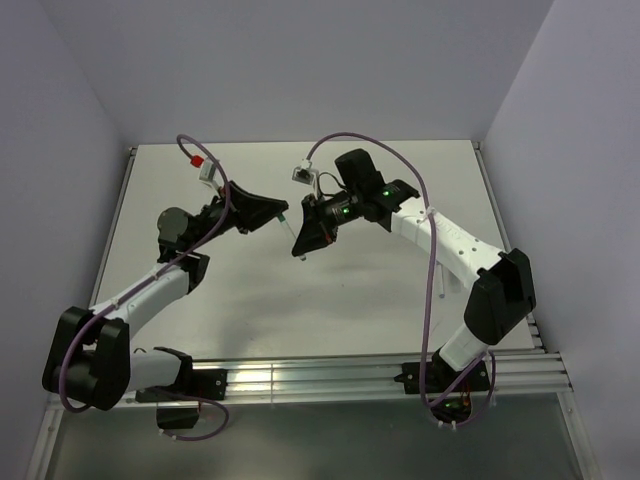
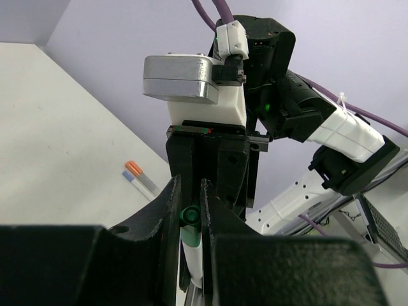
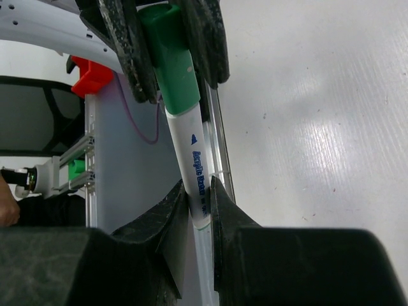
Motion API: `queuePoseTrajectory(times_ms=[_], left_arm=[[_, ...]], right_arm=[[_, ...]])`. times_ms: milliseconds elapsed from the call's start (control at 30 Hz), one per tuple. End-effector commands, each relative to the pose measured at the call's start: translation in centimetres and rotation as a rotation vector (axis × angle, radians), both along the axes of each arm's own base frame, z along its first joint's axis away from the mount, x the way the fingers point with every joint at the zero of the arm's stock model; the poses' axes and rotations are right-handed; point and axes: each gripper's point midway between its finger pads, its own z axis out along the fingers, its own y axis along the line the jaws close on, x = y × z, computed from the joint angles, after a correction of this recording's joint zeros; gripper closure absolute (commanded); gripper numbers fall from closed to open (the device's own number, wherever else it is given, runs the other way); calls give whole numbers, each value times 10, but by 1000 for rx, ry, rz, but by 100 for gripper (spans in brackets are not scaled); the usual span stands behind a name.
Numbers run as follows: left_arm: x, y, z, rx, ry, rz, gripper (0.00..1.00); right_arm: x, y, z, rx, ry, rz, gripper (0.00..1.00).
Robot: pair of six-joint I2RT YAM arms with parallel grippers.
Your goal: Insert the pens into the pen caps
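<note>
Two claws are held tip to tip above the middle of the counter [image 1: 380, 300] in the top view. The dark green cap [image 3: 169, 57] is pinched by the left claw [image 1: 272, 212] at the top of the right wrist frame, its sides covered by the black fingers [image 3: 127, 44]. The white pen [image 3: 196, 172], printed in blue, is clamped by the right claw [image 3: 199, 191] at lower centre, with its end seated in the cap. How deep it is seated cannot be told.

Much of the left wrist view is blocked by the right arm's wrist block [image 2: 204, 95], and the cap is only glimpsed between the fingers there. An orange-ended pen [image 2: 143, 178] and a blue-ended pen [image 2: 137, 185] are lying side by side on the counter at left centre of that view, well apart from both claws. Purple cables [image 1: 432, 270] are looped over the arms. A red clip [image 3: 92, 75] is seen at upper left of the right wrist frame.
</note>
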Motion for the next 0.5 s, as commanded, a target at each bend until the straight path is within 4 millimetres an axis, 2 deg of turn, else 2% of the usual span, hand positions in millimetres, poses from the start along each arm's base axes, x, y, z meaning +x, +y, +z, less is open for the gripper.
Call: queuePoseTrajectory(times_ms=[0,300,467], left_arm=[[-107,-23,-60,178,143,-488,100],[-127,-17,-83,269,158,-576,100],[-135,-15,-74,224,144,-589,100]], right_arm=[[87,13,111,255,-477,-188,100],[91,7,117,249,-509,-196,100],[95,5,121,247,-538,-209,100]])
